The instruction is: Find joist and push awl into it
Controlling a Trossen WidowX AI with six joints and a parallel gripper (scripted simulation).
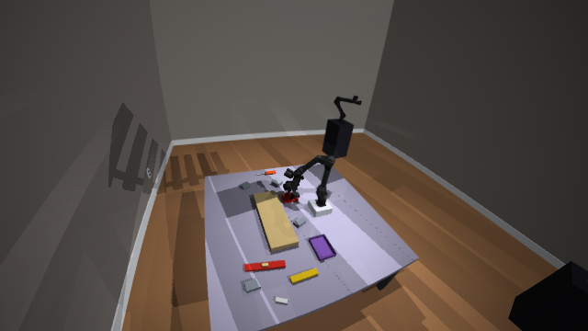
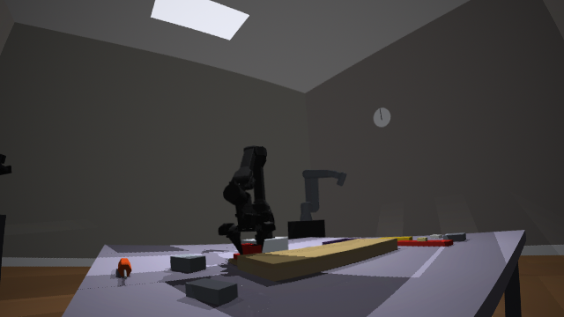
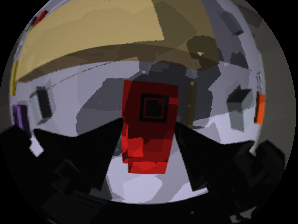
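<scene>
Level (image 1: 277, 265) (image 2: 432, 243) (image 3: 39, 19), red, lies at the near left of the table (image 1: 220, 299) (image 2: 145, 304) in the top view. Near the far edge is the orange-handled awl (image 1: 270, 173) (image 2: 124, 267) (image 3: 260, 109), lying flat. The long tan panel (image 1: 272, 223) (image 2: 317, 259) (image 3: 95, 32) lies between them. Just right of its far end, the red stud finder (image 1: 289, 199) (image 2: 251, 249) (image 3: 134, 122) sits on the table, outside the tray. The claw (image 1: 290, 197) (image 2: 252, 251) (image 3: 149, 123) points down, its fingers apart on either side of the stud finder; whether they touch it, I cannot tell. Farther right is the purple tray (image 1: 322, 247) (image 2: 338, 241) (image 3: 21, 117).
</scene>
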